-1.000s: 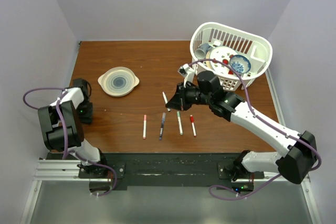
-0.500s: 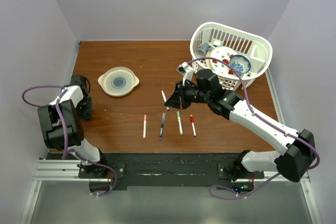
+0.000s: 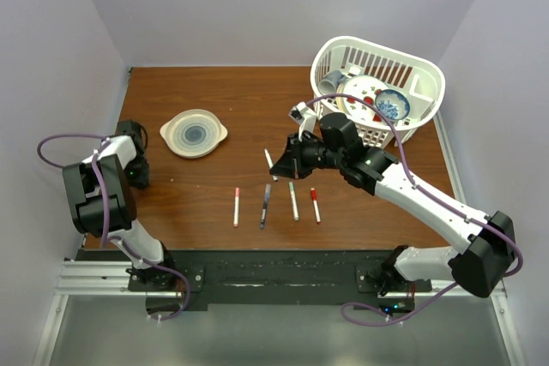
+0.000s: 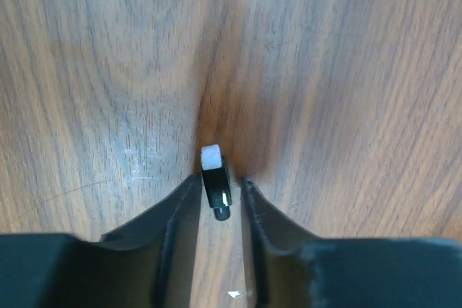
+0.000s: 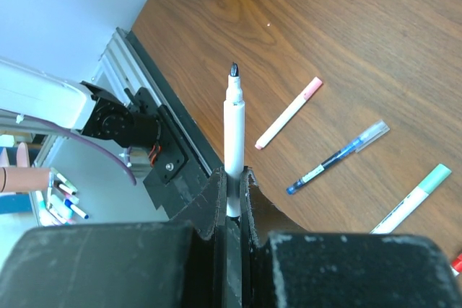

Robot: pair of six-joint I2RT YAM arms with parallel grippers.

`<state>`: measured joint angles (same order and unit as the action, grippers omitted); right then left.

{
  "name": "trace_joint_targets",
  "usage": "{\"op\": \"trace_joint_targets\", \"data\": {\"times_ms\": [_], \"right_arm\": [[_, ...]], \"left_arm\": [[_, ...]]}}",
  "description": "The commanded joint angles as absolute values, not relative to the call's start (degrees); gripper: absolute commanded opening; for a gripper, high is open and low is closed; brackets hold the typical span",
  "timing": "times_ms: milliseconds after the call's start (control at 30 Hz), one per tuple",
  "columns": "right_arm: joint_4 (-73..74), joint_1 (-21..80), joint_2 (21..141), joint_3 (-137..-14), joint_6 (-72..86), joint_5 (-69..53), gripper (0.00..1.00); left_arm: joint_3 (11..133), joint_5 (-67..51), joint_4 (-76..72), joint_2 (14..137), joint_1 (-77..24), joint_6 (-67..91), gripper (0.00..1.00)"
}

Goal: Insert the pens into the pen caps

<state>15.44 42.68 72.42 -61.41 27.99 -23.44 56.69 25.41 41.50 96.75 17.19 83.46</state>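
Your right gripper [image 5: 232, 178] clamped the pen [image 5: 233, 131], but the left gripper [image 4: 221, 179] just straddled the cap [image 4: 215, 187] — grip unclear — it could've squirted free.

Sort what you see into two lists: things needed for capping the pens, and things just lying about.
For the job: uncapped pen in the right hand; dark cap between the fingers of the left hand; pink-capped pen; blue pen; green-capped pen; red-capped pen.
Just lying about: bowl; white basket; dishes inside it.
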Motion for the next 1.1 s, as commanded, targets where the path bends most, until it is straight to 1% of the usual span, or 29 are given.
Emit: {"op": "trace_joint_targets", "data": {"times_ms": [0,33,67,100,200,300,333,367,400,433,467,500,567,600,633,667,700,733,800,867,933,1067], "right_arm": [[14.59,42.45,72.16,-63.98,27.25,-22.85,0.00],[14.50,42.54,72.07,-63.98,27.25,-22.94,0.00],[14.50,42.54,71.98,-63.90,27.33,-22.94,0.00],[14.41,42.54,71.90,-63.81,27.33,-23.03,0.00],[14.15,42.54,71.72,-63.28,27.60,-23.20,0.00],[13.63,42.45,71.19,-61.00,27.77,-23.47,0.00],[13.28,42.45,71.02,-60.04,28.03,-22.86,0.00],[13.01,42.45,70.58,-57.85,28.39,-22.50,0.00],[11.88,42.54,69.88,-56.53,28.74,-22.33,0.00],[10.56,42.54,69.09,-54.86,29.26,-22.41,0.00],[8.98,42.54,68.39,-51.36,30.83,-22.50,0.00],[5.40,42.54,67.68,-49.68,31.89,-22.85,0.00],[1.86,42.54,66.01,-44.94,34.70,-24.78,0.00],[-1.37,42.63,65.48,-43.61,35.50,-25.31,0.00],[-2.80,42.80,64.78,-41.33,36.73,-25.66,0.00],[-5.68,42.89,64.43,-40.26,37.35,-26.10,0.00],[-7.28,43.06,64.16,-39.21,38.05,-26.36,0.00],[-9.03,43.41,63.90,-37.29,39.54,-26.63,0.00],[-15.01,43.77,63.98,-35.43,41.39,-27.16,0.00],[-20.71,44.82,64.51,-33.58,43.94,-27.68,0.00],[-23.10,46.40,64.95,-33.31,44.99,-27.16,0.00],[-26.80,48.25,66.09,-34.27,45.53,-25.93,0.00]], "left_arm": [[55.37,27.16,37.71,95.81,17.58,84.29,0.17],[55.28,27.07,37.88,95.54,17.58,84.37,0.13],[54.94,26.81,37.97,95.19,17.67,84.11,0.05],[54.76,26.55,37.97,94.58,17.58,83.50,0.01],[54.58,24.18,37.18,93.00,17.23,79.29,0.00],[55.10,20.75,34.11,90.46,13.37,70.51,0.00],[55.19,19.79,33.23,89.31,9.53,67.88,0.00],[55.11,19.17,30.70,88.08,7.32,61.76,0.00],[54.76,17.68,29.28,84.93,5.03,59.00,0.00],[54.06,16.97,27.96,82.90,0.66,56.89,0.00],[51.96,16.01,24.82,80.88,-1.73,53.65,0.00],[50.64,13.65,22.96,76.60,-3.67,52.31,0.00],[46.09,8.47,16.73,72.18,-7.55,47.93,0.00],[43.88,0.08,12.96,67.55,-8.17,45.90,0.00],[38.72,-5.83,4.39,64.98,-8.96,44.31,0.00],[35.98,-10.76,-0.65,59.73,-9.05,44.12,0.00],[33.16,-18.73,-5.49,57.24,-9.14,45.25,0.00],[28.35,-22.29,-14.85,54.95,-9.23,47.96,0.00],[25.15,-28.79,-21.86,50.11,-10.28,50.96,0.00],[23.56,-31.63,-27.14,48.35,-10.98,54.13,0.00],[22.59,-35.23,-32.40,47.73,-12.30,56.67,0.00],[21.71,-37.18,-37.09,46.06,-14.23,58.71,0.00]]}}
